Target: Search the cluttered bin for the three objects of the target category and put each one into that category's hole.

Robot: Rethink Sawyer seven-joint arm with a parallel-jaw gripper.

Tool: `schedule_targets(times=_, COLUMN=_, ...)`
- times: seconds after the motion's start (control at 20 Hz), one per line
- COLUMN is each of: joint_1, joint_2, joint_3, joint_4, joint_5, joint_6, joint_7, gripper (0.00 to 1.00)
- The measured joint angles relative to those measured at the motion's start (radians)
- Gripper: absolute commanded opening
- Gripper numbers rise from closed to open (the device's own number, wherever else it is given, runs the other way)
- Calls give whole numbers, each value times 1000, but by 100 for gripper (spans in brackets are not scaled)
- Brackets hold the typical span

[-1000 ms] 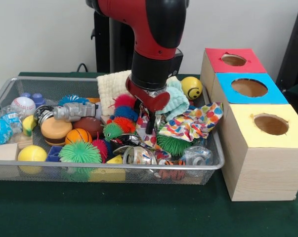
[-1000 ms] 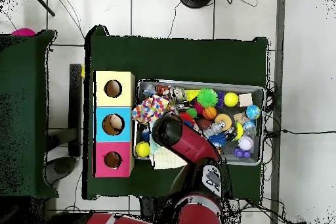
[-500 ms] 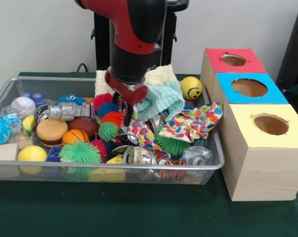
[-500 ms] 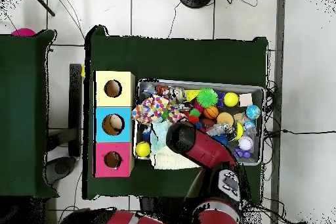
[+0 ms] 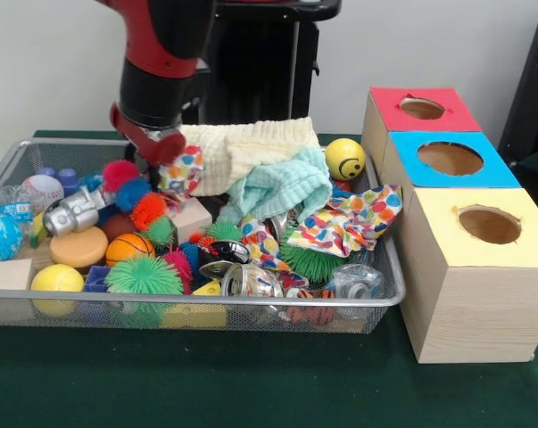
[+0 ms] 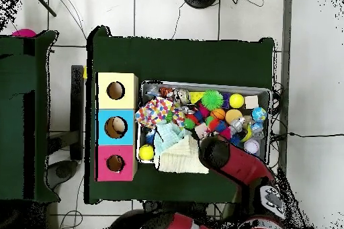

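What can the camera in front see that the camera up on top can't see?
Only the front view shows the face printed on the yellow smiley ball, the wooden side walls of the boxes and the mesh front of the bin.

Only the overhead view shows the tiled floor around the table.

Both show the three holes, the polka-dot cloth, the green spiky ball and the red arm over the bin.

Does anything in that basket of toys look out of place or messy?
Yes. The cream knitted cloth is draped over the wire bin's back rim, half hanging out, and a polka-dot cloth spills onto the rim beside the boxes. The toys themselves lie heaped on one another.
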Motion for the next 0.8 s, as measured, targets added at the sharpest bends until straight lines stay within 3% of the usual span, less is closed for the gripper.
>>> schedule_targets(times=0.35, joint_1=-32, joint_2=2, joint_3=-17, joint_4=0, joint_5=-90, joint_6=-8, joint_7=0, gripper=100)
schedule_targets(times=0.8, joint_1=-46, joint_2=4, joint_3=-16, joint_4=0, joint_5=-113, joint_6=-8, joint_7=0, gripper=100)
